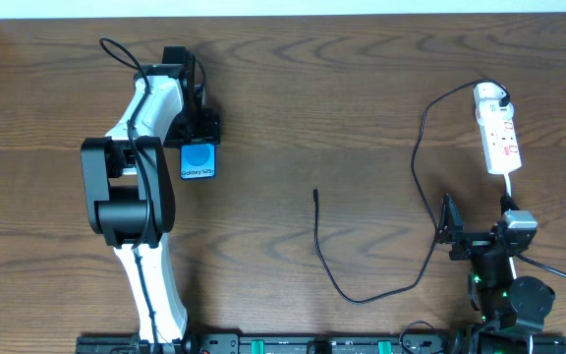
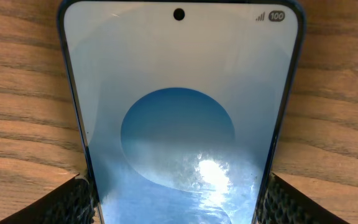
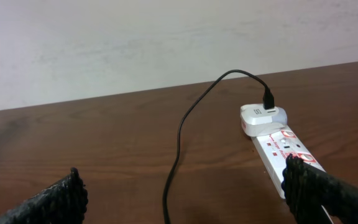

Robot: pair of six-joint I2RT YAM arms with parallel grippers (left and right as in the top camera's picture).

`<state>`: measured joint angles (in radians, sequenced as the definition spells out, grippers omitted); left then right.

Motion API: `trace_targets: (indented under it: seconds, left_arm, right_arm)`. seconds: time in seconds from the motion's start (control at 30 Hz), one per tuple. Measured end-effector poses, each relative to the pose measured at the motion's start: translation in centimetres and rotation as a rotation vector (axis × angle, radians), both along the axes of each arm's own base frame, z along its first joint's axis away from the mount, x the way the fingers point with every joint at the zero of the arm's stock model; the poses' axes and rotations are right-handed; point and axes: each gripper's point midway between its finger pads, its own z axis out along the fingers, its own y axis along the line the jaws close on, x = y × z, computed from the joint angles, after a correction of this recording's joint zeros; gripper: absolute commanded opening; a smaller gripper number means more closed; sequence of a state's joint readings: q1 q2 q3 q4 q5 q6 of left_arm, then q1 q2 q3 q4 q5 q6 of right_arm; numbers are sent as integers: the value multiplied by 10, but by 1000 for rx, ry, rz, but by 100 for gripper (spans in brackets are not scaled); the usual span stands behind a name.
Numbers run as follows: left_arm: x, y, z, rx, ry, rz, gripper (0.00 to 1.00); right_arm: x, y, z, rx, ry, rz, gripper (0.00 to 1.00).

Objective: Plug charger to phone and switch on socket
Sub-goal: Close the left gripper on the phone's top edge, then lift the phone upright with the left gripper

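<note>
The phone (image 1: 198, 160) lies on the table with its blue screen up and fills the left wrist view (image 2: 179, 124). My left gripper (image 1: 198, 134) reaches over its far end, and both fingers (image 2: 178, 180) press on the phone's long edges. The charger (image 1: 418, 177) is a thin black cable running from the white plug on the socket (image 1: 500, 138) in a loop to its free tip (image 1: 315, 193) mid-table. My right gripper (image 1: 450, 233) is wide open and empty (image 3: 182, 171), near the table's front edge. The cable (image 3: 178, 143) and socket (image 3: 278, 149) lie beyond it.
The white plug (image 3: 263, 117) sits at the socket's far end, near the table's back edge. A pale wall (image 3: 166, 43) rises behind the table. The left arm's body (image 1: 131, 197) stretches from the front edge towards the phone.
</note>
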<state>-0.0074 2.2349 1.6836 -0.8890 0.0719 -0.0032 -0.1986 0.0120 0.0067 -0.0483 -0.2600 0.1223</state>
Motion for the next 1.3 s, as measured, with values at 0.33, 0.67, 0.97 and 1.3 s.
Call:
trace_targets:
  seconds: [0.33, 0.67, 0.97, 1.3]
  left_arm:
    - [0, 0, 1, 0, 2, 0, 7]
    - [0, -1, 3, -5, -2, -1, 8]
    - [7, -5, 40, -26, -85, -5, 7]
    - [2, -40, 68, -240, -99, 46, 7]
  right_arm:
    - [0, 0, 0, 0, 0, 0, 99]
    - [0, 0, 0, 0, 0, 0, 99]
    - [0, 0, 0, 0, 0, 0, 99]
    - [0, 0, 0, 0, 0, 0, 99]
